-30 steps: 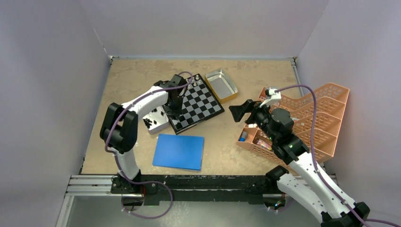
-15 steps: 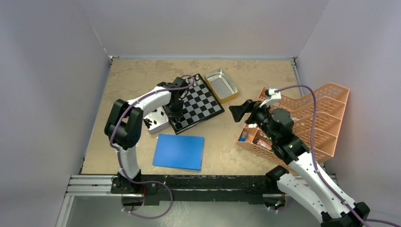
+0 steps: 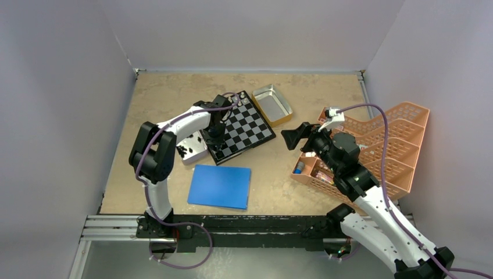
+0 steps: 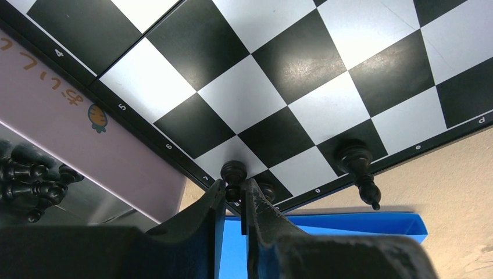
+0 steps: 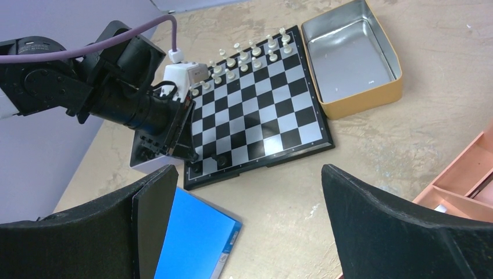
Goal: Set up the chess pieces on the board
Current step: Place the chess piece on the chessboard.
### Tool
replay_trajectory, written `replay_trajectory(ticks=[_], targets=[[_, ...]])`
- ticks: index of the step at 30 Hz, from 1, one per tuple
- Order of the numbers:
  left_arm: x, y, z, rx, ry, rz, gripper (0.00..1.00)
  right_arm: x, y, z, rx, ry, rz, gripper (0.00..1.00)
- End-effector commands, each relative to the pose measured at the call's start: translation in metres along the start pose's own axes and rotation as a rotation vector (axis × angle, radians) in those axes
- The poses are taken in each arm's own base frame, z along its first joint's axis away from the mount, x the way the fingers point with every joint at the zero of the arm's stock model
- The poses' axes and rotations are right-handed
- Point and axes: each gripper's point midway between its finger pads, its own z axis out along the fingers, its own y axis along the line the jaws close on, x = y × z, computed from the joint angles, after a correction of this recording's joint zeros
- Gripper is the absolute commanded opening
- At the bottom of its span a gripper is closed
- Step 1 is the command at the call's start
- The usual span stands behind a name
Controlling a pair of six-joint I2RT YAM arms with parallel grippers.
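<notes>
Left wrist view gives us the close detail: the left claw [image 4: 234, 190] is nearly closed, its two sides a narrow gap apart around a black pawn [image 4: 234, 171] on a square near the board's [image 4: 290, 58] corner. Whether it presses the pawn we cannot tell. The pawn's long axis runs in line with the claw, round head toward the camera. Along the same edge a second black piece [image 4: 357, 168] points its slim tip outward across the board's border. Right wrist view adds what we miss there: white pieces [image 5: 244, 55] in two rows at the board's opposite edge. Right of the board, the right claw [image 3: 295, 133] hangs wide open, empty.
</notes>
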Motion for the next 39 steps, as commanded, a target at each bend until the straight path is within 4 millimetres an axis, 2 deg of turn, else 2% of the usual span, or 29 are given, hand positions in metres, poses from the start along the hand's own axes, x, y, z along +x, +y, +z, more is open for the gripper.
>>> replay_trajectory(ticks=[1,9,21,33,39], targets=[[-0.014,0.0,-0.005,-0.009,-0.036,0.016,0.16,-0.03,0.012,-0.002,-0.028,-0.088,-0.012,0.96],[-0.016,0.005,-0.004,-0.039,-0.047,0.011,0.16,-0.027,0.01,-0.001,-0.024,-0.083,-0.013,0.96],[-0.018,0.001,-0.006,-0.013,-0.05,0.026,0.17,-0.029,0.011,-0.001,-0.027,-0.09,-0.014,0.96],[-0.026,-0.006,-0.016,0.018,-0.073,0.027,0.18,-0.029,0.015,0.003,-0.045,-0.085,-0.012,0.96],[-0.028,-0.002,-0.028,0.005,-0.098,0.02,0.21,-0.029,0.014,0.003,-0.04,-0.085,-0.011,0.96]])
